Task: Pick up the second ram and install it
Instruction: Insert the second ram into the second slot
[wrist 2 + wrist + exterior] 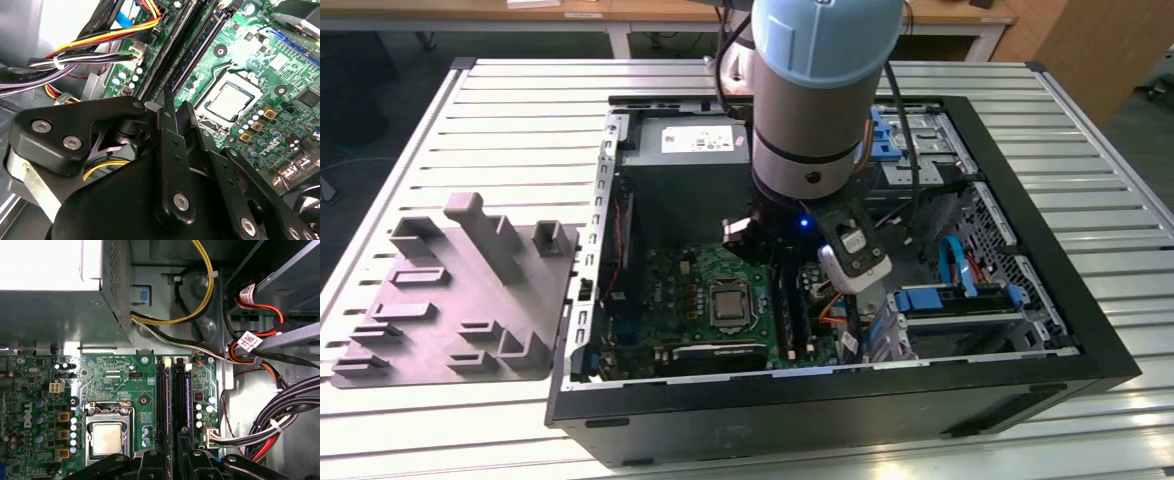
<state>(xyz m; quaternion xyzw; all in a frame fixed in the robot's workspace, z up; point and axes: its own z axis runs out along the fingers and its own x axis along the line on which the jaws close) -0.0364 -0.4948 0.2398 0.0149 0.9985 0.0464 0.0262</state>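
My gripper (774, 262) is down inside the open computer case (1067, 330), right over the memory slots of the green motherboard (687, 300). In both wrist views its fingers stand close together with only a narrow gap. A thin dark stick with a bluish tint, the second ram (173, 405), runs out from between them in line with a slot. It stands between the fingers, not yet clamped, low at the slot. The second wrist view shows the gripper (176, 102) and the ram's edge (197, 47) leading away from it. The neighbouring slot (187, 400) holds a bluish stick.
The processor in its socket (107, 437) lies beside the slots. The grey power supply (55, 305) stands at the board's end. Thick cable bundles (280, 420) crowd the other side of the slots. Blue drive brackets (934, 300) sit nearby. A grey fixture (454, 300) lies on the slatted table.
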